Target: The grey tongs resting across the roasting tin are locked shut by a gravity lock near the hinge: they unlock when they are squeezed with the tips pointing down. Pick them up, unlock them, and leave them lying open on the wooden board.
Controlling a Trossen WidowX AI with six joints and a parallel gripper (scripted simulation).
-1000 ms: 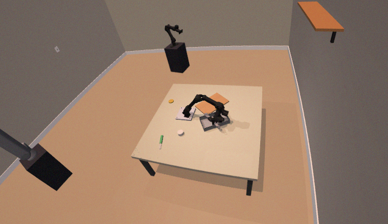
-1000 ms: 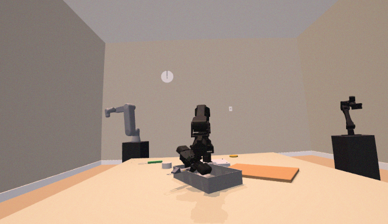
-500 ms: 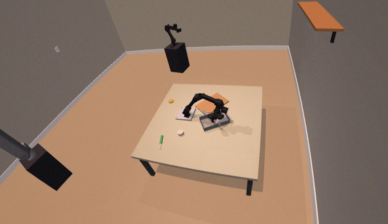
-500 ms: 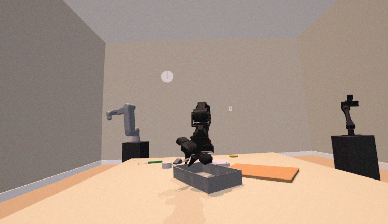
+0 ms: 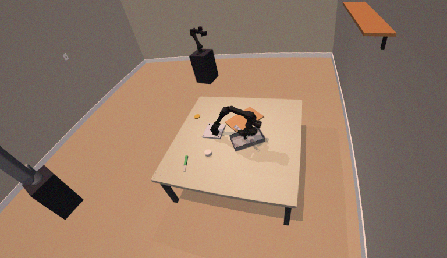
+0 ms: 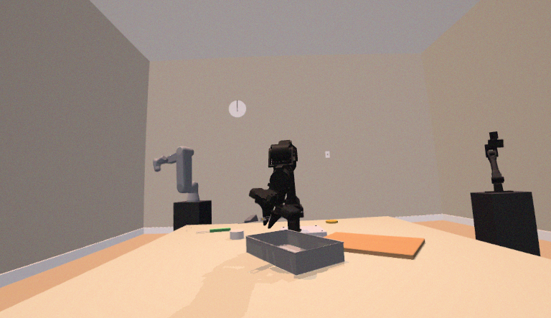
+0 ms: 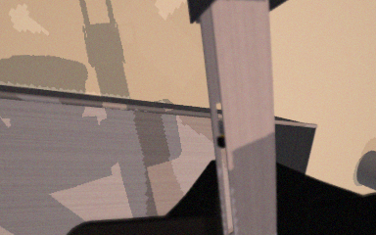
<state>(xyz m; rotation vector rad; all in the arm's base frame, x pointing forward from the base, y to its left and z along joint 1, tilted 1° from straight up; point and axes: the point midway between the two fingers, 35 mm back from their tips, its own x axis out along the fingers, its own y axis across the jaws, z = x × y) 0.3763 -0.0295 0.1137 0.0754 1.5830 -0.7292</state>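
The grey tongs (image 7: 247, 88) run up the wrist view as a long pale bar, with a dark part at the top. In the top view a pale piece of the tongs (image 5: 236, 127) shows left of the gripper. My gripper (image 5: 245, 136) (image 6: 268, 222) (image 7: 235, 165) is shut on the tongs, above the roasting tin (image 5: 242, 147) (image 6: 321, 258) (image 7: 29, 157). The arm hides much of the tongs, and I cannot tell whether they are locked. The orange-brown wooden board (image 5: 231, 122) (image 6: 377, 245) lies flat beside the tin, with nothing seen on it.
The arm stands on a white base plate (image 5: 208, 134). A white round piece (image 5: 208, 152) (image 6: 237, 235), a green-handled tool (image 5: 185, 160) (image 6: 219, 230) and a yellow disc (image 5: 197, 116) (image 6: 331, 221) lie on the table (image 5: 263, 179). Two other arms stand on pedestals away from the table.
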